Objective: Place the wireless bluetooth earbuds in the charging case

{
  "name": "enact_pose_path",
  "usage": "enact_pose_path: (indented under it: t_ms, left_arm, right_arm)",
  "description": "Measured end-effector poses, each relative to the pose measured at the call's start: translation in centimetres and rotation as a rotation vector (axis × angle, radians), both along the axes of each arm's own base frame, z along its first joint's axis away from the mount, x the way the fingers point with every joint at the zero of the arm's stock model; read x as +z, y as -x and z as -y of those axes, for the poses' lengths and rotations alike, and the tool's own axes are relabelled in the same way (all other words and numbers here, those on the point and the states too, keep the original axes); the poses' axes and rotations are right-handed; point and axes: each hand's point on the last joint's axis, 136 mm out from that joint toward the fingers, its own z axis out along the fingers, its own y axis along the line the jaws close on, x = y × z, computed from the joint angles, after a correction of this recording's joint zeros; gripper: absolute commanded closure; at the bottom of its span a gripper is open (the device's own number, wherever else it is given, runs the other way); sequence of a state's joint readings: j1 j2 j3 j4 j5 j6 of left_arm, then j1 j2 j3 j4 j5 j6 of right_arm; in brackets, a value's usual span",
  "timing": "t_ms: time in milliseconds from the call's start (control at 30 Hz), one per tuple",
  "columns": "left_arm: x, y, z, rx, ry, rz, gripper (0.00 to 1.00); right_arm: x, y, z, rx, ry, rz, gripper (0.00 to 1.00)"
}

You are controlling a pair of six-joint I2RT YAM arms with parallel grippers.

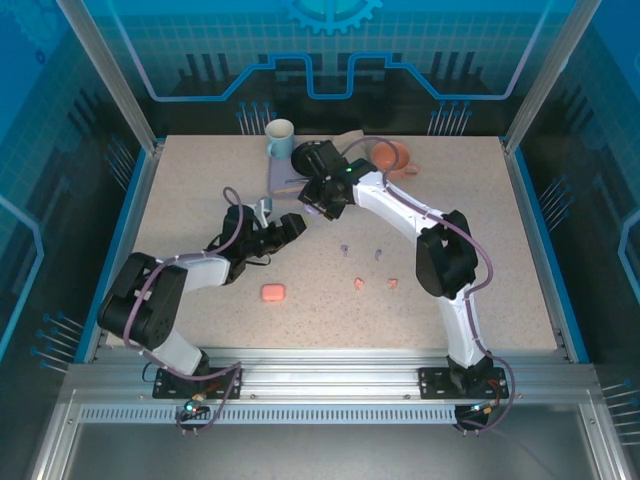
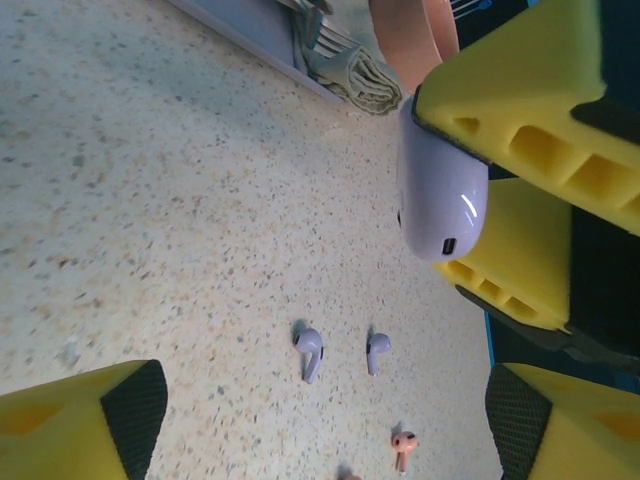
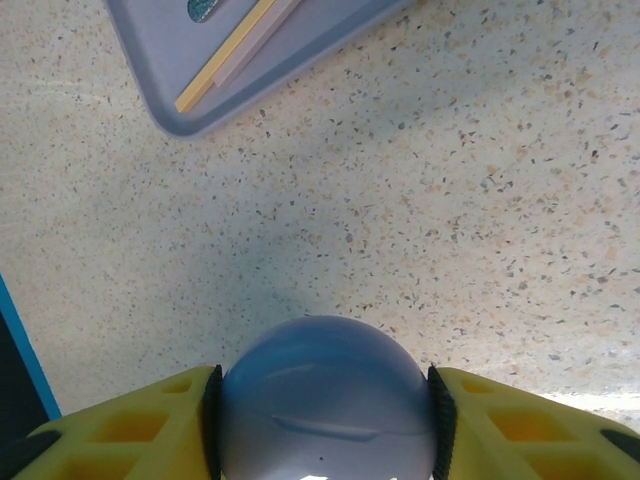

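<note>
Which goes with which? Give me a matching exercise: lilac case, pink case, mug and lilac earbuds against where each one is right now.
Things:
1. lilac case
2. pink case
3. mug
4. lilac earbuds

Places:
A. upright at the far edge of the table
B. lying loose as a pair, mid-table
C. clamped in the right claw
D. lying alone, closest to the near edge

Pairs: 1-C, 2-D, 3-A, 4-B
</note>
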State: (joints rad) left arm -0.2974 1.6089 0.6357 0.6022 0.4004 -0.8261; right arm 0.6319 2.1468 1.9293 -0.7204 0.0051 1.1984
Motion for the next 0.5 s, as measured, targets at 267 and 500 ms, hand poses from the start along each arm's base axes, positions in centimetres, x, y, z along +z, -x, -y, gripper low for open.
enact_pose_path:
  t_ms: [267, 500]
  left_arm:
    - [0.8, -1.5, 1.8, 0.014, 0.018, 0.065, 0.26]
    - [1.4, -2.5, 2.3, 0.050, 0.031, 0.100, 0.35]
  right_arm:
    - [0.0, 0.3, -0.1, -0.015, -0.022, -0.015, 0.49]
    - [-0.4, 0.7, -0.2, -0.032, -0.045, -0.039, 0.50]
